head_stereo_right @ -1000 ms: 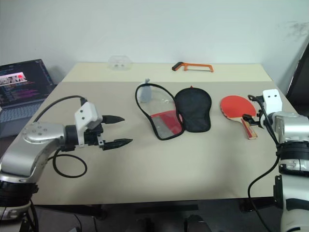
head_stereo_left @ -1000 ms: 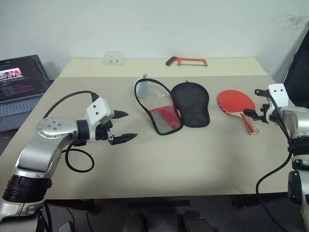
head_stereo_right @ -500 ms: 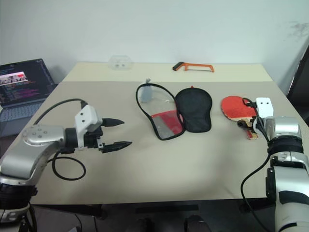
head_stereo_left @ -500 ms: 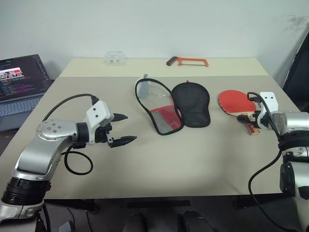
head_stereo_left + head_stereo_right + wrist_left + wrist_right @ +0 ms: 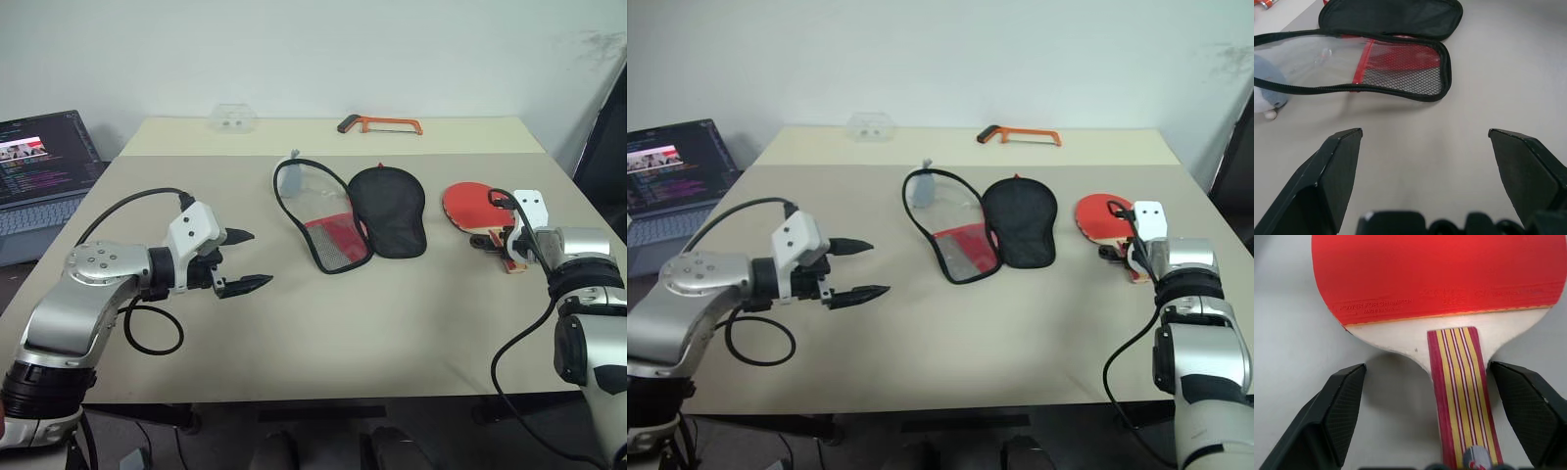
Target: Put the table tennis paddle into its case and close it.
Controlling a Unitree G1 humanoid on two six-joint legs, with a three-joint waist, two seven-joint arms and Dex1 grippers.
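The right gripper (image 5: 1427, 418) has dropped over the red-rubber, wooden-handled table tennis paddle (image 5: 1440, 308) — fingers spread either side of its handle, not yet pinching (pickup looks imminent). The left gripper (image 5: 247, 259) hangs open.

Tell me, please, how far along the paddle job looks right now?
Done: the case lies unzipped and spread open. In hand: the right gripper straddles the paddle handle, jaws open, not gripping. Left: grasp, insert, zip. The left gripper hovers open.

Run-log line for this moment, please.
phase: reach | right gripper: jaws open, straddling paddle handle | left gripper: open, idle | case: open
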